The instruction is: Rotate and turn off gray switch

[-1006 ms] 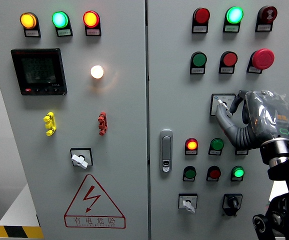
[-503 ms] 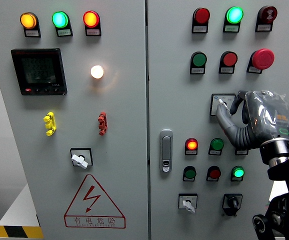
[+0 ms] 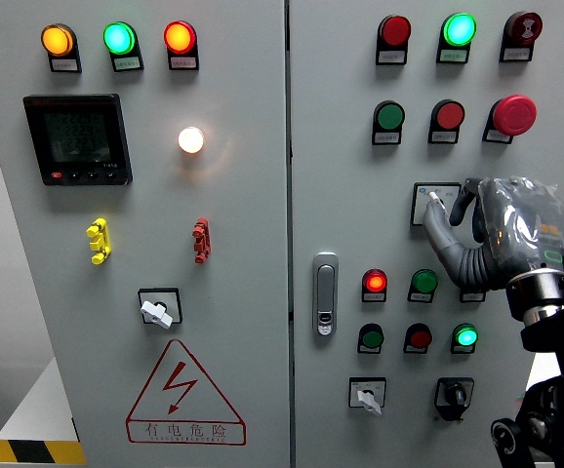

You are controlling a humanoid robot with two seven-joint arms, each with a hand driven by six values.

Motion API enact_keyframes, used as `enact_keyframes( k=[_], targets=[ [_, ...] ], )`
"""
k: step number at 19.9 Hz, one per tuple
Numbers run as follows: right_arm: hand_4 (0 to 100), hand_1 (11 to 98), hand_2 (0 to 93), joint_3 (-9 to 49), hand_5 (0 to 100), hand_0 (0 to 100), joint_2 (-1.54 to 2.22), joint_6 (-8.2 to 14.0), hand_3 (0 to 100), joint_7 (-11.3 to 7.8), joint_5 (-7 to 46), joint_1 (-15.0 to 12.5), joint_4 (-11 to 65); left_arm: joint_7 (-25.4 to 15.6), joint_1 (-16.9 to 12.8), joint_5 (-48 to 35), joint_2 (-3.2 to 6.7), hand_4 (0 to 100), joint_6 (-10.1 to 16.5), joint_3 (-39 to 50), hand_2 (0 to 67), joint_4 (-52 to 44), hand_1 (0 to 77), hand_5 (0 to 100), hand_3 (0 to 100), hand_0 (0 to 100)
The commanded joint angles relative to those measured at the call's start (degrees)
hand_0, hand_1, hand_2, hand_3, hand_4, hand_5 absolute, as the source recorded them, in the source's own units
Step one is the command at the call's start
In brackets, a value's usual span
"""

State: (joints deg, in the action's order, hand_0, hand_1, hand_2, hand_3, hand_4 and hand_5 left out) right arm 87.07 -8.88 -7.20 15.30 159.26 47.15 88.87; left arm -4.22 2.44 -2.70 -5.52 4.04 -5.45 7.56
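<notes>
- The right hand (image 3: 502, 234) is reaching up to the gray switch (image 3: 432, 202) on the panel.
- Its fingers (image 3: 445, 232) are curling onto the switch's knob, gripping it.

Even, bright light fell across the pale grey metal control cabinet (image 3: 243, 292), with no hard shadows on its two doors. The round white indicator lamp (image 3: 191, 139) threw a warm halo onto the paint around it, and the lit orange lamp (image 3: 57, 39), green lamp (image 3: 118, 38) and red-orange lamp (image 3: 178, 37) along the top row were blown out at their centres. The clear plastic covering the robot's grey right hand (image 3: 511, 229) caught small glints. Focus was sharp across the panel; the black digital meter's (image 3: 77, 138) display stayed dim and unreadable.
</notes>
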Motion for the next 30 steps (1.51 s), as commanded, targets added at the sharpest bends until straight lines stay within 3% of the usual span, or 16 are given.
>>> enact_keyframes(
  k=[1, 12, 18, 20, 23, 24, 25, 26, 29, 30],
  targets=[
    [100, 33.1, 73.2, -0.15, 100, 65, 0.0, 0.08, 100, 0.17, 0.0, 0.05, -0.01, 0.0, 0.02, 0.06, -0.01, 8, 0.0, 0.0, 13.4, 0.0, 0.0, 11, 19, 84],
    [100, 33.3, 75.0, -0.23, 100, 67, -0.08, 0.08, 100, 0.26, 0.0, 0.14, -0.1, 0.0, 0.02, -0.02, -0.01, 8, 0.0, 0.0, 13.4, 0.0, 0.0, 11, 19, 85],
    [100, 32.3, 71.9, 0.03, 100, 69, -0.17, 0.95, 100, 0.26, 0.0, -0.21, 0.26, 0.0, 0.02, 0.06, -0.01, 8, 0.0, 0.0, 13.4, 0.0, 0.0, 11, 19, 85],
    [100, 31.6, 69.5, 0.12, 100, 70, -0.26, 2.01, 95, -0.18, 0.0, -0.47, 0.69, 0.0, 0.02, -0.02, -0.01, 8, 0.0, 0.0, 13.4, 0.0, 0.0, 11, 19, 85],
    [100, 30.3, 68.0, 0.38, 100, 72, -0.35, 2.8, 97, -0.45, 0.0, -1.61, 2.8, 0.0, 0.02, 0.06, -0.01, 8, 0.0, 0.0, 13.4, 0.0, 0.0, 11, 19, 84],
    [86, 27.9, 64.6, 0.56, 100, 76, -0.35, 2.8, 100, -0.45, 0.0, -2.31, 3.67, 0.0, 0.02, -0.02, -0.01, 8, 0.0, 0.0, 13.4, 0.0, 0.0, 11, 19, 84],
    [86, 25.6, 63.2, 0.56, 100, 77, -0.35, 2.8, 100, -0.45, 0.0, -2.93, 4.64, 0.0, -0.07, -0.02, -0.01, 8, 0.0, 0.0, 13.4, 0.0, 0.0, 11, 19, 84],
    [86, 21.6, 61.3, 0.73, 100, 72, -0.35, 2.71, 100, -0.45, 0.0, -3.63, 5.87, 0.0, 0.02, -0.02, -0.01, 8, 0.0, 0.0, 13.4, 0.0, 0.0, 11, 19, 84],
    [81, 28.1, 55.9, 1.0, 100, 8, -0.35, 2.54, 90, -0.53, 0.0, -5.3, 8.33, 0.0, 0.02, 0.06, -0.01, 8, 0.0, 0.0, 13.4, 0.0, 0.0, 11, 19, 84],
    [77, 29.5, 54.1, 1.08, 100, 0, -0.35, 2.36, 87, -1.23, 0.0, -6.09, 9.47, 0.0, -0.07, -0.02, -0.01, 8, 0.0, 0.0, 13.4, 0.0, 0.0, 11, 19, 84]
  ],
)
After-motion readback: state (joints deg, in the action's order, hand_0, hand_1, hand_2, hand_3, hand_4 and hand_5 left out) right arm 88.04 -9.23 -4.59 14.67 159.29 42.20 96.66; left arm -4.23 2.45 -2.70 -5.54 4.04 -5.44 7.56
